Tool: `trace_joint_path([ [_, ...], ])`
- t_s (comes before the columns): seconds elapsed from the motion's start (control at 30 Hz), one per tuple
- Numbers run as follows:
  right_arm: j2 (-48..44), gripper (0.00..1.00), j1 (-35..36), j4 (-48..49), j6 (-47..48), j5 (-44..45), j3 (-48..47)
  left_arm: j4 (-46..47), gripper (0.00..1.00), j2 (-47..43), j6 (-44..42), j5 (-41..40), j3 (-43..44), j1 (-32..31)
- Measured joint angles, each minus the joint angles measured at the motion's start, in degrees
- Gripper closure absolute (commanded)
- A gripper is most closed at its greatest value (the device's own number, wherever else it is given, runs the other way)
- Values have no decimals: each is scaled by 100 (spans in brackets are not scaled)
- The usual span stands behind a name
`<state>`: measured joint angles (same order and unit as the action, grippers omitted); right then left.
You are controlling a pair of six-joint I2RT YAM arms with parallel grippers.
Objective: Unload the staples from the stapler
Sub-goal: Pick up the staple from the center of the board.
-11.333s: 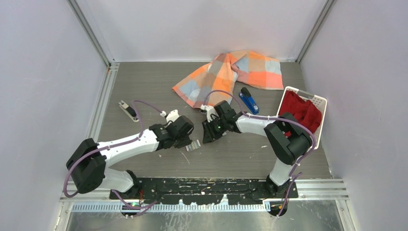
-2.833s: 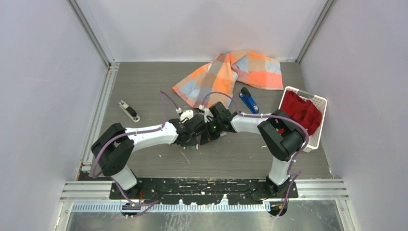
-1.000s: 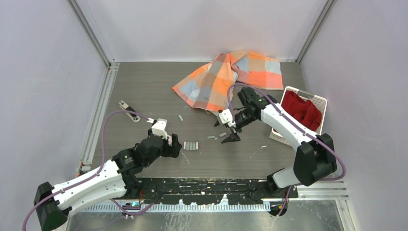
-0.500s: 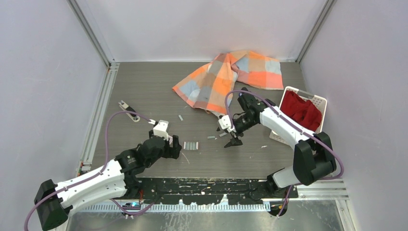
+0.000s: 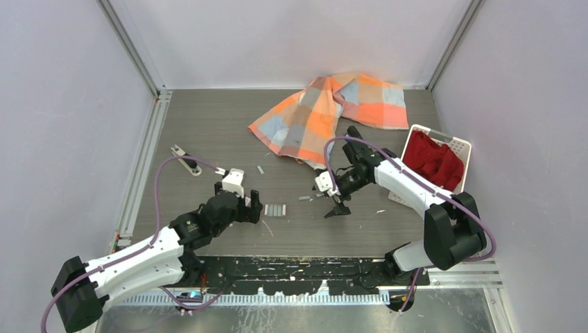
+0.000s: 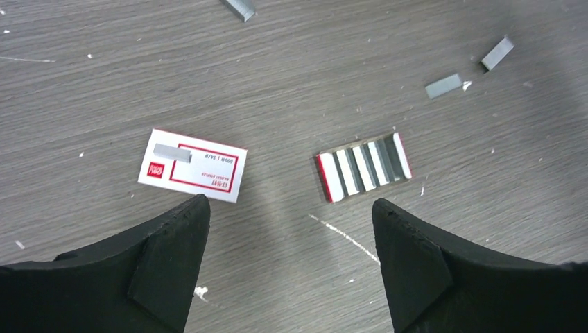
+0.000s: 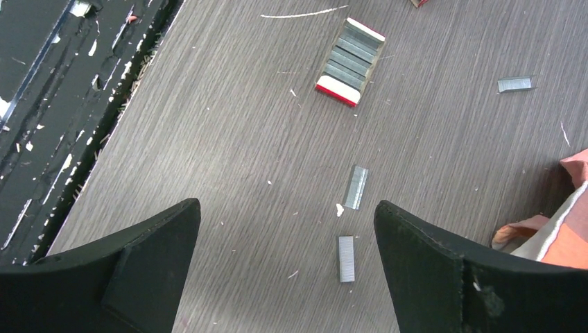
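Observation:
The stapler is hidden in the top view, where my right arm lies next to the cloth, and it is out of both wrist views. Loose staples lie on the table: one strip sits between my open right gripper's fingers, nearer the right one, and another just beyond it. More strips lie further off. My left gripper hovers open and empty, near a small tray of staple rows and a white-and-red box. From above, the left gripper is left of the tray and the right gripper is to its right.
An orange-and-blue checked cloth lies at the back. A white basket holding a red cloth stands at the right. A small silver-and-black object lies at the left. The black base rail runs along the near edge.
Both grippers have opened wider. My right gripper has come up and to the right, over the loose strips. The left gripper has moved left, away from the tray.

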<state>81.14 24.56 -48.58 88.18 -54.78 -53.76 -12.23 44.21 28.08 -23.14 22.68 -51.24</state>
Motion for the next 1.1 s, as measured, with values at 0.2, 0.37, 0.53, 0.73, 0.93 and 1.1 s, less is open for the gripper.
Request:
trace_joint_path([
  [0.2,0,1,4,-9,7,9,0,479,11,192,87,1102,-31,866],
  [0.37,0,1,4,-11,4,13,0,1147,30,649,501,2492,-162,1945],
  [0.53,0,1,4,-13,4,15,0,1510,48,1519,743,3335,-44,2282],
  [0.73,0,2,4,-13,4,13,0,1582,59,2533,765,3766,481,2286],
  [0.93,0,2,15,-13,2,11,0,1613,60,3171,728,3877,903,2286],
  [1.1,0,2,52,-11,0,11,0,1661,59,3670,723,4094,997,2286],
])
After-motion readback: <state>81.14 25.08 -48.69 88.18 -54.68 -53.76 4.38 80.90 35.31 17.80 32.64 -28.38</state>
